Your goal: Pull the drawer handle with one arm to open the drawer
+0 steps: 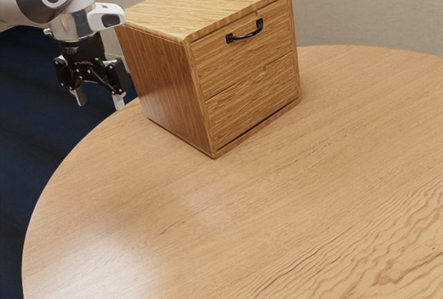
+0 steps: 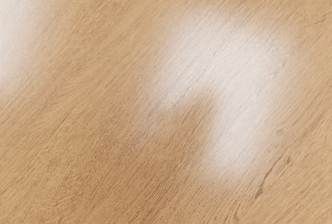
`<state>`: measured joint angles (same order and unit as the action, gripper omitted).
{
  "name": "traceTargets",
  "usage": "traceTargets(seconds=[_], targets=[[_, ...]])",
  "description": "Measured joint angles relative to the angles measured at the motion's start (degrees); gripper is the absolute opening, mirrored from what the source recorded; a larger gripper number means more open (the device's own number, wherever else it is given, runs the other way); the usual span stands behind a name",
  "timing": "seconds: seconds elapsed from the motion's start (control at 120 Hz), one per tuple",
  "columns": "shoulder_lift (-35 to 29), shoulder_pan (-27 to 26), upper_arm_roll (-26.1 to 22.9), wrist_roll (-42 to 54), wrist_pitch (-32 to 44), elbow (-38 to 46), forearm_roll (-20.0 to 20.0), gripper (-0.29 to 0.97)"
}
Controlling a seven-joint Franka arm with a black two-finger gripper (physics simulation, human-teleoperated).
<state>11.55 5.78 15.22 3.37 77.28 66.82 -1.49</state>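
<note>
A wooden cabinet (image 1: 208,57) with two drawers stands on the round wooden table (image 1: 277,209). The upper drawer (image 1: 242,43) carries a black curved handle (image 1: 244,33) and sits flush with the cabinet front. My gripper (image 1: 100,98) hangs at the exterior view's left, beside the cabinet's side wall and above the table's edge. Its two fingers (image 1: 81,95) stand apart with nothing between them. The handle is well to the right of the gripper, on the cabinet's front face. The wrist view looks down on bare table wood (image 2: 104,156) with bright light patches.
The lower drawer (image 1: 252,98) has no visible handle and is shut. Dark blue floor (image 1: 28,140) lies beyond the table's left edge. A beige wall (image 1: 374,1) stands behind the cabinet. Wide bare tabletop stretches in front of the cabinet.
</note>
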Motion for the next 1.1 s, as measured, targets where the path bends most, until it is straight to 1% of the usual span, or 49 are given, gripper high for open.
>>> traceTargets(seconds=[0.242,0.317,0.392,0.467,0.692,0.742,0.783,0.825,0.867,0.908,1.008,1.042,1.1], targets=[[-0.3,0.3,0.0,0.2,0.0,-0.5,0.3,0.68],[-5.7,-1.2,-1.0,0.2,-0.2,-3.2,-0.6,0.68],[-10.3,-5.4,-1.5,0.5,-0.3,-3.8,-1.2,0.68],[-11.8,-10.5,-1.7,1.0,-0.4,-3.9,-1.3,0.68],[-10.7,-25.1,-1.0,2.1,-0.6,-2.0,-1.5,0.68],[-10.1,-27.5,-0.9,2.3,-0.6,-1.8,-1.5,0.68],[-9.4,-28.4,-0.9,2.4,-0.6,-1.7,-1.5,0.68],[-9.0,-27.7,-0.9,2.5,-0.6,-1.7,-1.4,0.68],[-8.9,-25.1,-0.9,2.7,-0.6,-1.7,-1.4,0.68],[-8.9,-21.0,-0.9,2.8,-0.6,-1.7,-1.4,0.68],[-9.0,-9.0,-1.3,3.0,-0.6,-1.7,-1.0,0.68],[-9.0,-5.8,-1.4,3.1,-0.6,-1.7,0.2,0.68],[-9.0,-2.1,-1.3,3.2,-0.6,-1.2,4.0,0.68]])
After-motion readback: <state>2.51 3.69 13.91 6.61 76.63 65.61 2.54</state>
